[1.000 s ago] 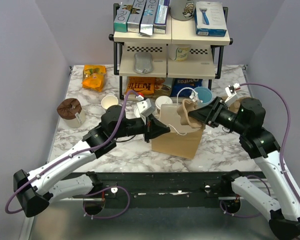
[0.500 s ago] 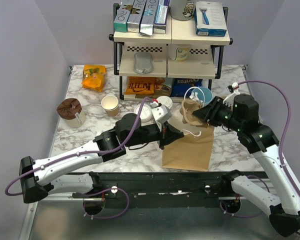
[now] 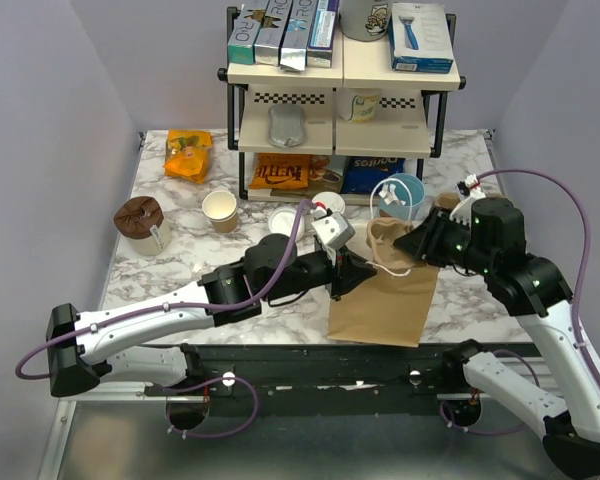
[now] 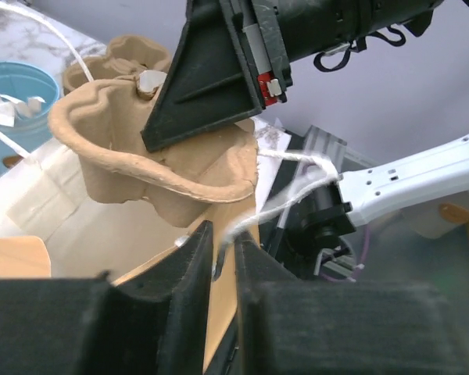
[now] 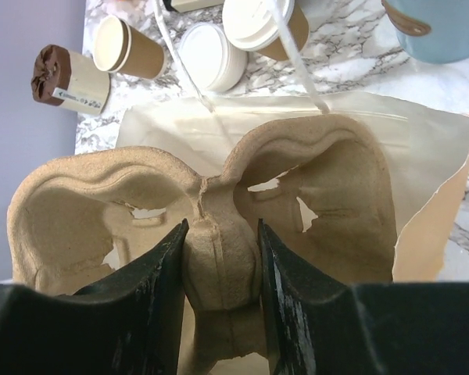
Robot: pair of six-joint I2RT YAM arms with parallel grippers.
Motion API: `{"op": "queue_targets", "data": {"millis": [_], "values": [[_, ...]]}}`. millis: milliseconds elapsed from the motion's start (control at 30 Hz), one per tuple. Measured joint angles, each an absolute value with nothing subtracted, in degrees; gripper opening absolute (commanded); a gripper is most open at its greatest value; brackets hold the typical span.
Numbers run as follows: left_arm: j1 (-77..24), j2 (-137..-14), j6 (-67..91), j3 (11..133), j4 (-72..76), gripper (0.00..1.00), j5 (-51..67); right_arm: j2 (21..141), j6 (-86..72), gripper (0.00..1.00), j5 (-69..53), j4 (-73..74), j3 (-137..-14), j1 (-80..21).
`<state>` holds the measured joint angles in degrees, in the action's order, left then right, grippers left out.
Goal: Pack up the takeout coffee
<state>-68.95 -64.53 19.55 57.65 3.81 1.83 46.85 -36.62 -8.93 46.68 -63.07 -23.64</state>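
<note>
The takeout coffee, a tan cup with a white lid, stands on the table behind the bag; it also shows in the right wrist view. The brown paper bag stands open near the front edge. My left gripper is shut on the bag's white string handle. My right gripper is shut on the middle ridge of a tan pulp cup carrier and holds it over the bag's open mouth. The carrier also shows in the left wrist view.
A lidless tan cup, a white lid and a light-blue cup stand behind the bag. A brown-topped container is at the left. A three-tier shelf with snack packs fills the back.
The bag has shifted right and toward the front edge, with my left gripper on its string handle. My right gripper has drawn back to the right with the carrier.
</note>
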Motion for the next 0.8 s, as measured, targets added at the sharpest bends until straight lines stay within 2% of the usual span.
{"op": "queue_targets", "data": {"millis": [67,100,167,200,267,467,533,667,800], "values": [[-69.1,-64.4,19.4,57.6,3.8,0.46,1.9,45.5,-36.4,0.44,-8.9,48.2,-63.1,-23.6],[-69.1,-64.3,19.4,57.6,3.8,0.55,1.9,44.7,-36.3,0.44,-8.9,49.1,-63.0,-23.6],[-69.2,-63.5,19.6,57.6,3.5,0.62,0.9,43.3,-36.3,0.44,-8.9,49.9,-62.8,-23.6],[-69.2,-62.7,19.6,57.6,3.2,0.79,0.3,42.7,-36.3,0.44,-8.9,50.1,-62.6,-23.6],[-69.2,-60.4,19.8,57.1,2.9,0.99,-0.9,41.3,-36.3,0.44,-8.9,50.7,-62.1,-23.6],[-69.3,-51.6,20.3,54.5,3.1,0.99,-3.2,40.1,-36.3,0.44,-8.9,51.5,-61.5,-23.6],[-69.2,-51.4,21.4,55.0,1.9,0.99,-7.7,39.9,-36.1,0.44,-9.4,51.4,-61.1,-23.6],[-65.9,-56.3,25.4,61.4,-6.3,0.99,-12.9,38.6,-34.8,0.44,-11.5,51.0,-59.7,-23.6],[-60.1,-64.1,28.7,66.3,-13.1,0.99,-12.3,37.4,-32.4,0.44,-14.1,50.5,-58.3,-23.6]]}}
